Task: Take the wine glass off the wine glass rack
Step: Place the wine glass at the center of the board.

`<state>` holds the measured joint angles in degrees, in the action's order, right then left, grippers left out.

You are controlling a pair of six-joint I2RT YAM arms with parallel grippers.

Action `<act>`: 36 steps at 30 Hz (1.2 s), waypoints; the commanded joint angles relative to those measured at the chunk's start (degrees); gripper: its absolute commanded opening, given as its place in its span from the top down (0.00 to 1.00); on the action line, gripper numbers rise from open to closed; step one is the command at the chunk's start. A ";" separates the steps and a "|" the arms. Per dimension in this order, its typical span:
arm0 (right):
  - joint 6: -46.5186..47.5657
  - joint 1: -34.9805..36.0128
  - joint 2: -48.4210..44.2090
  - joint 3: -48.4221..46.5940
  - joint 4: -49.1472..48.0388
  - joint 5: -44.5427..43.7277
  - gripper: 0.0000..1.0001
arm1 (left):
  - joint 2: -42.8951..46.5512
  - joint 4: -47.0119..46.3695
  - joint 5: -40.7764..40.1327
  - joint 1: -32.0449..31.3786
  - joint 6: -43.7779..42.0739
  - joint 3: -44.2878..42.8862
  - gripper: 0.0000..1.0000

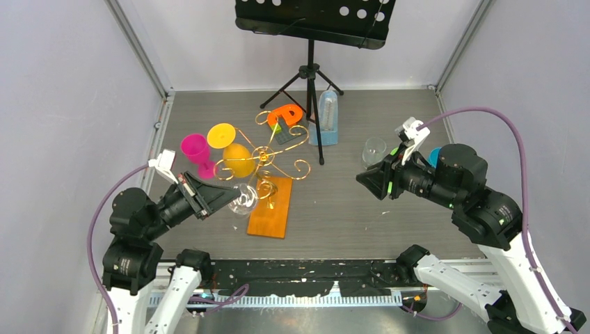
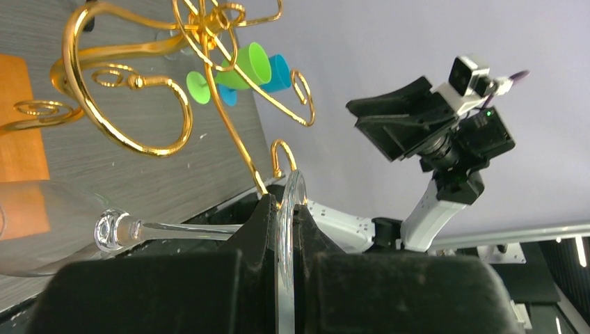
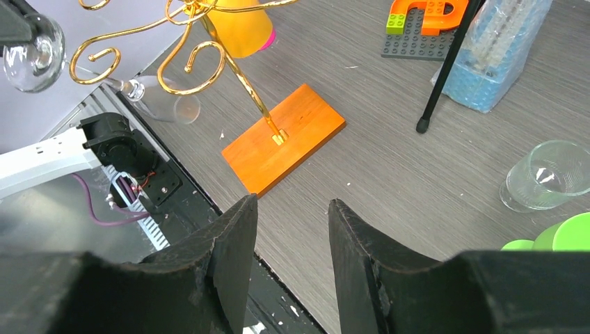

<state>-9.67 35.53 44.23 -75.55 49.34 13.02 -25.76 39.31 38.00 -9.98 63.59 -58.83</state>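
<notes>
1. My left end effector (image 2: pixel 284 210) is clamped tight on the foot of the clear wine glass (image 1: pixel 245 200) — the thin disc sits edge-on between the two fingers.
2. The glass hangs upside down, nearly upright: foot in the grip, stem running straight down from the fingers, bowl pointing toward the table.
3. It sits at the rack's near-left side, low among the gold scroll arms and just left of the orange base. One curled wire end is right beside the foot; whether the glass touches any wire I cannot tell.
4. A yellow glass (image 1: pixel 238 161) sits up among the arms on that same side, with a magenta glass (image 1: pixel 197 149) just left of it.
5. My right end effector (image 3: pixel 292 233) hovers above the surface well to the right of the rack and faces it — jaws roughly halfway apart, nothing between them.
6. Behind the rack stands a black tripod music stand (image 1: pixel 311 76), with an orange brick piece (image 1: pixel 285 115) at its feet. A clear tumbler (image 1: pixel 374 149) stands near the right end effector.
</notes>
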 commanded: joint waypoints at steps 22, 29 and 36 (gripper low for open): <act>-1.78 0.17 1.70 -0.58 2.00 1.73 0.51 | -10.04 2.80 -6.84 -25.31 -15.60 -7.45 1.00; -2.47 0.15 0.61 1.03 2.24 2.86 0.51 | -17.58 2.44 -16.88 -39.72 -18.08 -12.71 1.00; -4.54 0.18 -1.25 3.05 3.07 5.66 0.50 | -24.47 2.68 -24.55 -50.58 -20.79 -18.13 1.00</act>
<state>-12.27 35.53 44.40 -73.19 52.51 15.97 -47.07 46.15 19.79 -56.14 45.84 -71.44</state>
